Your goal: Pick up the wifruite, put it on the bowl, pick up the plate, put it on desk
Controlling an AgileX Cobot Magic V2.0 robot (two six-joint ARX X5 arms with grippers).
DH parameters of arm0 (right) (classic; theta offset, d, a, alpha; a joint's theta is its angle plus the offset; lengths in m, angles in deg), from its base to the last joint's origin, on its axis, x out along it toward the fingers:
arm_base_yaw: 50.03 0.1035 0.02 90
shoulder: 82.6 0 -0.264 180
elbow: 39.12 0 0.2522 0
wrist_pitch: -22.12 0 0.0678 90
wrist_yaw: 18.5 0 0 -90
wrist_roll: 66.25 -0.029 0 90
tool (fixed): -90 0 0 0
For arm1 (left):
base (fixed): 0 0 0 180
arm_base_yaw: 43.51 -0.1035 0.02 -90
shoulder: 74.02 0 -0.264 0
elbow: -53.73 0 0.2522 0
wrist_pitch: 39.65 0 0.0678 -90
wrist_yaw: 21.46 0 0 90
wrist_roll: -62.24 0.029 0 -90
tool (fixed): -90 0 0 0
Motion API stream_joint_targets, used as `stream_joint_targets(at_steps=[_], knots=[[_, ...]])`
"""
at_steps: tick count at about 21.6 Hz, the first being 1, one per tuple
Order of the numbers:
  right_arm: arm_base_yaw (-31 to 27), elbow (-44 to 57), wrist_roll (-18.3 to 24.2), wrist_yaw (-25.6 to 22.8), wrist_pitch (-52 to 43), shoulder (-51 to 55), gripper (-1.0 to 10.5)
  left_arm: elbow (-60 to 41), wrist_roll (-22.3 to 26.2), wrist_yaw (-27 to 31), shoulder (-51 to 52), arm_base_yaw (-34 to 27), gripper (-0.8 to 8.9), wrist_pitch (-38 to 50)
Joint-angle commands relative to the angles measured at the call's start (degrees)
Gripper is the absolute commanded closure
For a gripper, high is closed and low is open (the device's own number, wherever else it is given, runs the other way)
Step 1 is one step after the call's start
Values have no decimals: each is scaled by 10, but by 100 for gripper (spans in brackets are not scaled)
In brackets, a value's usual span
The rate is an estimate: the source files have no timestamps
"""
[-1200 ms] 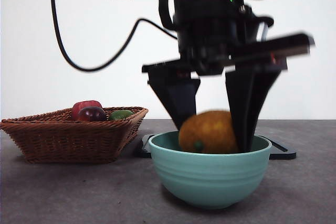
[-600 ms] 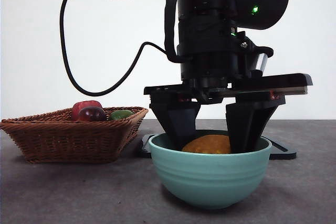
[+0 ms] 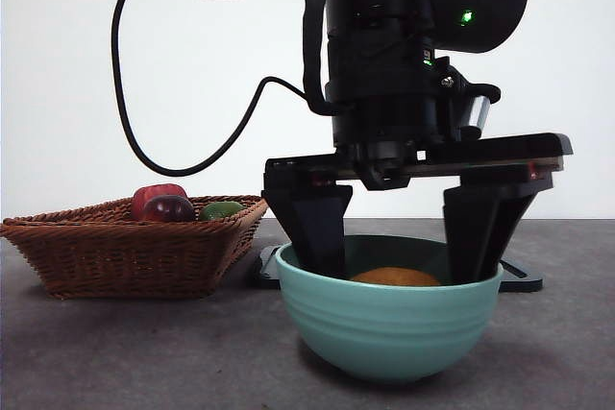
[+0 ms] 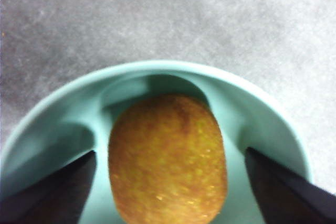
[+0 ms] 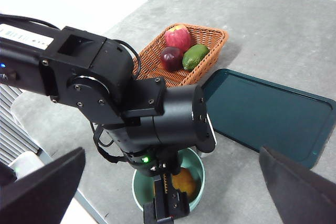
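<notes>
Front view: one teal-green bowl (image 3: 389, 319) sits on the desk (image 3: 125, 352), and one wifruite (image 3: 395, 277) lies inside it, only its top peeking over the rim. The left gripper (image 3: 399, 237) comes straight down from above, its two black jaws spread wide and dipped inside the bowl, one on each side of the fruit, neither touching it.

In the left wrist view the same gripper (image 4: 168, 182) shows its jaw tips well apart with the orange-brown fruit (image 4: 168, 161) resting free between them on the bowl's (image 4: 63, 114) smooth floor. The fruit is oval with a dull, finely speckled skin.

To one side of the gripper stands one brown wicker basket (image 3: 135, 247), woven and shallow, holding three fruits: a red one (image 5: 178, 38), a dark purple one (image 5: 171, 57) and a green one (image 5: 195, 56).

From the right wrist view, the right gripper (image 5: 168, 182) hangs high above the table, jaws wide apart and holding nothing. Just beyond the bowl (image 5: 137, 192) lies one flat, dark teal rectangular tray (image 5: 262, 114) with rounded corners. The desk (image 5: 294, 30) is matte grey and faintly mottled.
</notes>
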Motion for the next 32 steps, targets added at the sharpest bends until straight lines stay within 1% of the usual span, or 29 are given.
stream_joint_targets(at_steps=[1,2,5,10,12,15,19,21,25,28,32], knots=[[2,-11,0,1,-5,-1,317,30,12,8,-6,5,229,2],[2,-11,0,1,-5,-1,317,33,14,11,2,5,209,2],[2,-11,0,0,-6,-1,317,36,16,30,36,4,210,-1],[2,-11,0,0,-6,-1,317,36,23,33,132,0,212,-13],[2,-11,0,0,-7,-1,317,36,36,36,179,-1,215,-28],[2,-11,0,1,-6,-1,317,36,75,37,250,-1,215,-42],[2,-11,0,0,-9,-1,317,36,110,41,346,-3,215,-79],[2,-11,0,0,-10,-1,317,35,110,51,389,-3,215,-103],[2,-11,0,0,-10,-1,317,31,111,94,470,-3,215,-137],[2,-11,0,0,-10,-1,317,0,112,94,548,-3,215,-130],[2,-11,0,0,-10,-1,317,-85,112,94,662,-3,215,-92]])
